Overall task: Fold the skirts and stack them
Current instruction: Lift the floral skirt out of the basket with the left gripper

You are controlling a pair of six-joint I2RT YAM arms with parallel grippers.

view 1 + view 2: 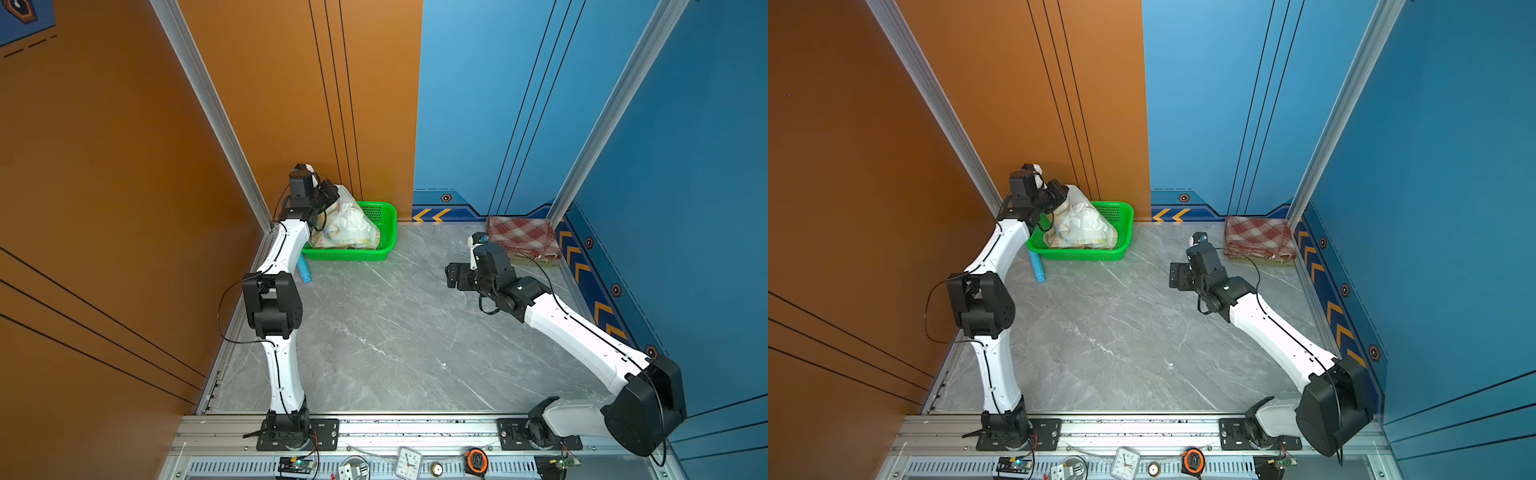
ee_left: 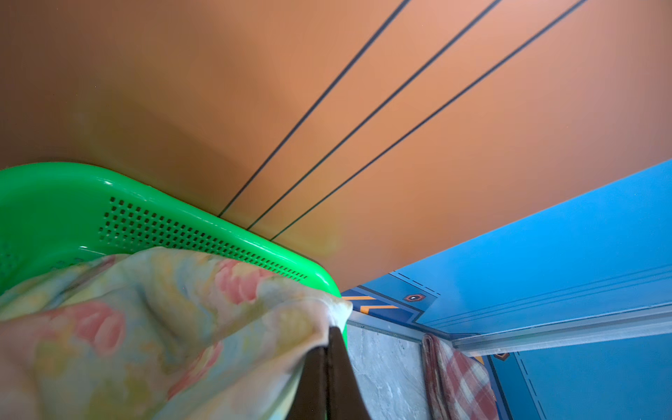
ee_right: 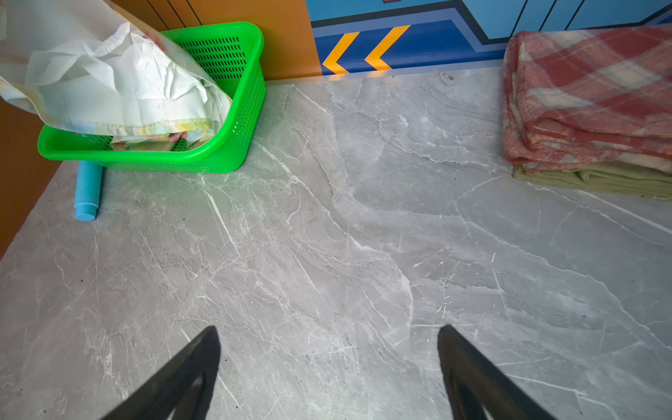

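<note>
Upper left in both top views, we see the left tool (image 1: 335, 195) clenched on the floral skirt (image 1: 353, 226), whose hem lies in the green basket (image 1: 388, 216). A blue tube (image 1: 304, 270) touches the basket. The right tool (image 1: 451, 276) is released over the grey marble worktop (image 1: 395, 332). Upper right, the plaid skirt (image 1: 521, 237) is folded atop the olive skirt (image 3: 600, 180). Orange wall (image 1: 291, 104) left, blue wall (image 1: 478, 104) right.

Our left arm (image 1: 277, 365) and right arm (image 1: 575, 332) wear white shells, black joints, thin black cables; our right hand (image 3: 329, 329) is black.
</note>
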